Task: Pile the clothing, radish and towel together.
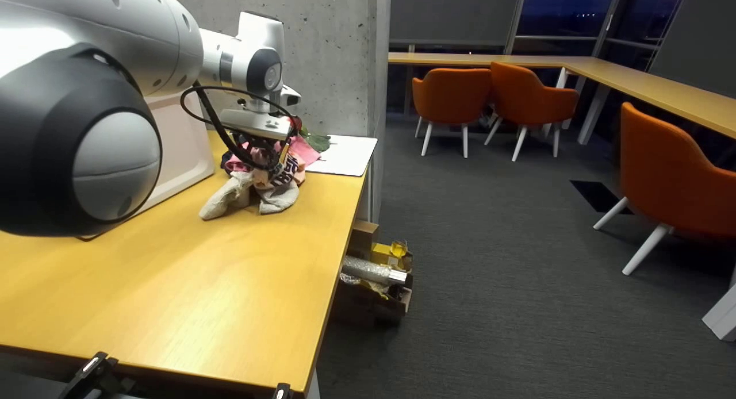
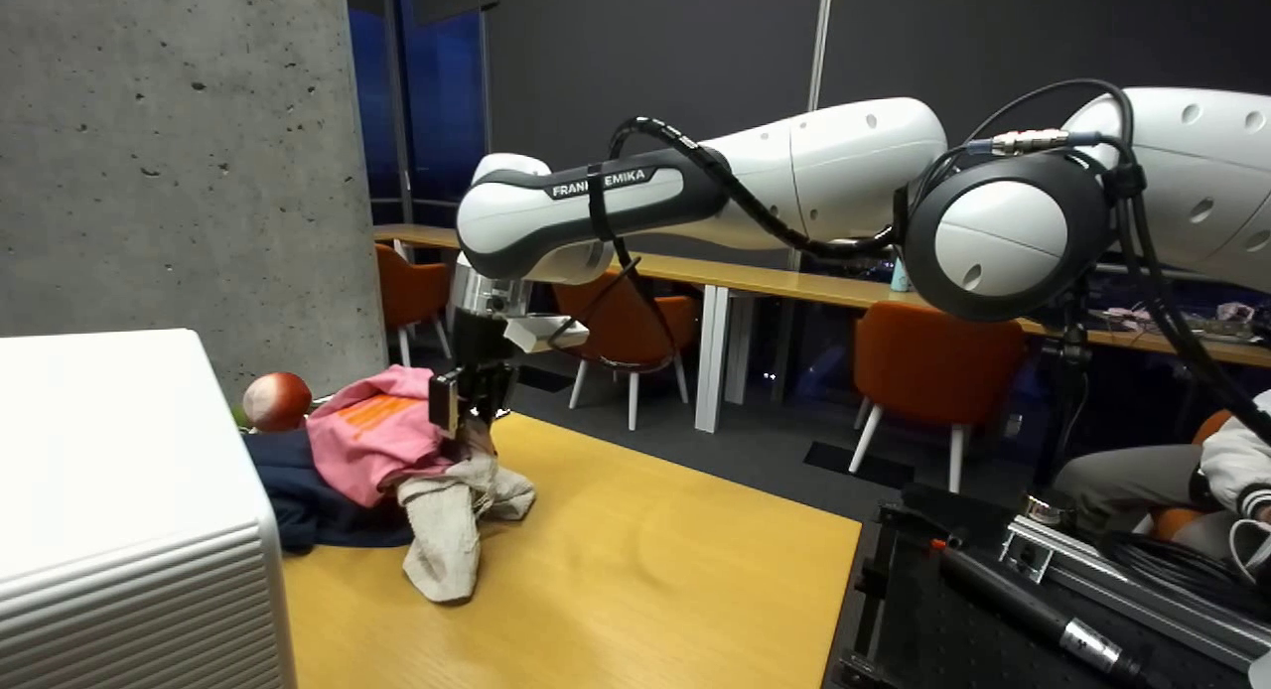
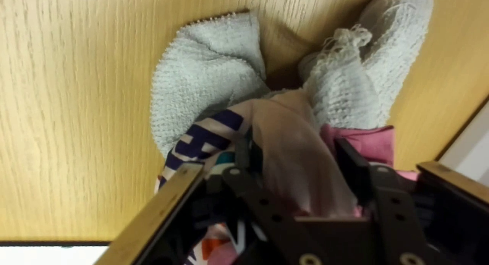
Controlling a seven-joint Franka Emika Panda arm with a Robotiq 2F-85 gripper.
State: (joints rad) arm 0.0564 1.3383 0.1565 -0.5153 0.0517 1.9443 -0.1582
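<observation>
A grey-white towel [image 1: 279,199] lies crumpled on the table under the clothing; it also shows in the wrist view [image 3: 206,76]. A pink cloth [image 2: 369,426] rests on a navy cloth [image 2: 320,500]. A peach cloth with dark print [image 3: 284,121] lies over the towel. The red-and-white radish [image 2: 278,401] sits behind the pink cloth; a green leaf [image 1: 317,141] shows beside it in an exterior view. My gripper [image 3: 298,156] points down into the pile; it also shows in an exterior view [image 2: 469,411]. Its fingers stand apart on either side of the peach cloth. Their tips are partly hidden.
A large white box [image 2: 119,481] stands on the table beside the pile. A flat white board [image 1: 345,154] lies at the table's far end by the concrete wall [image 1: 330,60]. The wooden table's [image 1: 241,284] long side edge is near the pile. A cardboard box [image 1: 359,298] stands on the floor.
</observation>
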